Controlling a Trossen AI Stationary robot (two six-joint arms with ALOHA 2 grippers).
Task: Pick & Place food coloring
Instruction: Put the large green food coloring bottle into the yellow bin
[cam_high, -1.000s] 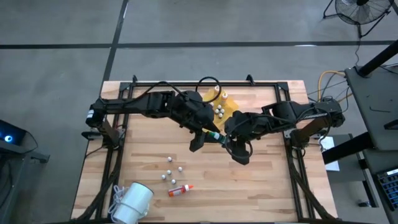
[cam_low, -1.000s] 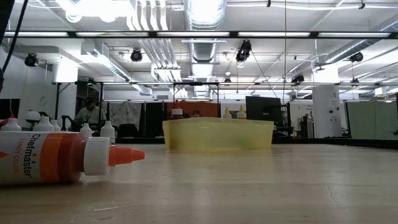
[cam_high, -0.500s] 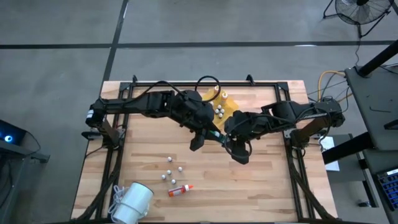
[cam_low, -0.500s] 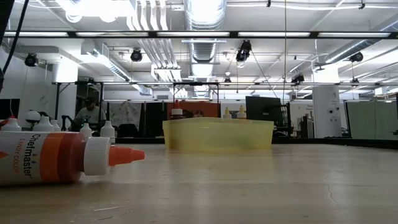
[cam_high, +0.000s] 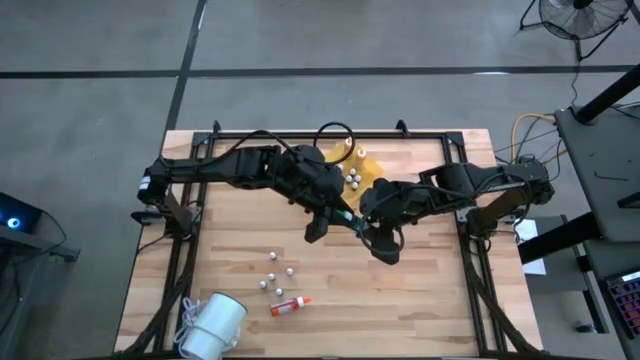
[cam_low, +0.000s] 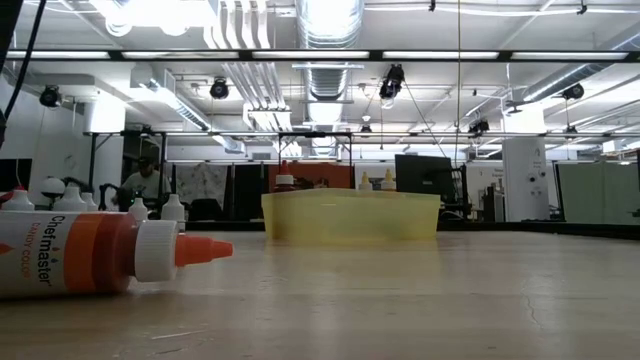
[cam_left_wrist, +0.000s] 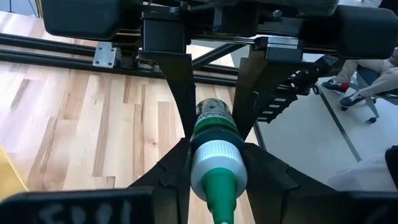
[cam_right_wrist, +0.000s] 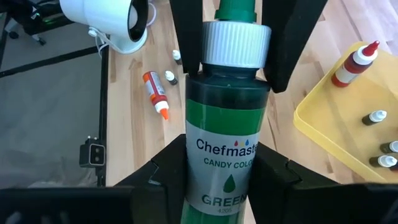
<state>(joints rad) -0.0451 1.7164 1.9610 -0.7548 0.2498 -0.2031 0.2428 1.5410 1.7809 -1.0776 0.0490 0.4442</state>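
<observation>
A green food coloring bottle with a white collar and a green tip hangs above the table's middle, between my two grippers. My left gripper reaches in from the left and is shut on its cap end. My right gripper comes from the right and is shut on its body. An orange food coloring bottle lies on its side near the front edge and looms large in the low view. A red-capped bottle stands in the yellow tray. My left gripper pinches the bottle's white collar between its two fingers. It comes from the table's left, slanting down. The green tip points back toward its wrist, so the fingers run along the bottle. The bottle is clear of the table. My right gripper pinches the bottle's lower body at the label between its two fingers. It comes from the table's right, slanting down, and its fingers run along the bottle. The bottle's base points toward its wrist.
Small white-capped bottles stand in the tray. Several small pale round things dot the wood left of centre, near the front. A white cylinder with a cord lies at the near left corner. Black rails frame the table's sides.
</observation>
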